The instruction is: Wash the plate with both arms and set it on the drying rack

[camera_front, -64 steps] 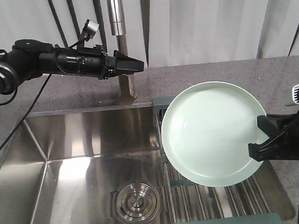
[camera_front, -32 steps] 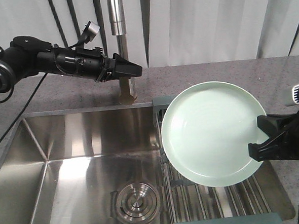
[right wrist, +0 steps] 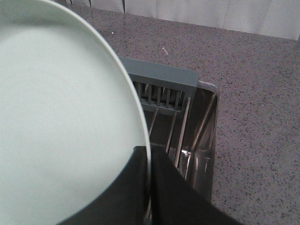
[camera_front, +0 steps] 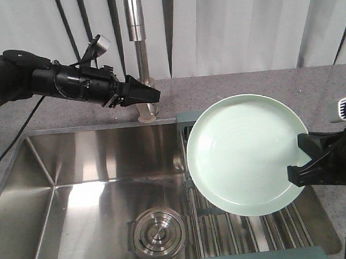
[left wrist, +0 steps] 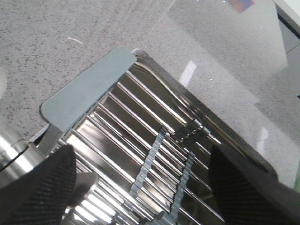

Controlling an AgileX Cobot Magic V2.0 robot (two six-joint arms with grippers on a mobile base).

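The pale mint-green plate (camera_front: 245,154) hangs tilted, its face toward the camera, above the drying rack (camera_front: 250,231). My right gripper (camera_front: 302,171) is shut on the plate's lower right rim. In the right wrist view the plate (right wrist: 61,117) fills the left side, and the right gripper (right wrist: 149,164) pinches its edge over the drying rack (right wrist: 164,82). My left gripper (camera_front: 155,95) hovers over the counter behind the sink, beside the faucet, holding nothing. In the left wrist view the left gripper (left wrist: 140,150) is open, with the drying rack (left wrist: 140,122) below it.
A steel faucet (camera_front: 136,26) rises behind the sink (camera_front: 77,188), its base (camera_front: 147,111) just under my left gripper. A round steel drain (camera_front: 157,233) sits in the basin floor. Speckled grey counter (camera_front: 246,84) surrounds the sink; a curtain hangs behind.
My left gripper has dropped lower and drawn back a little to the left, away from the faucet stem. The plate and the right arm have not moved.
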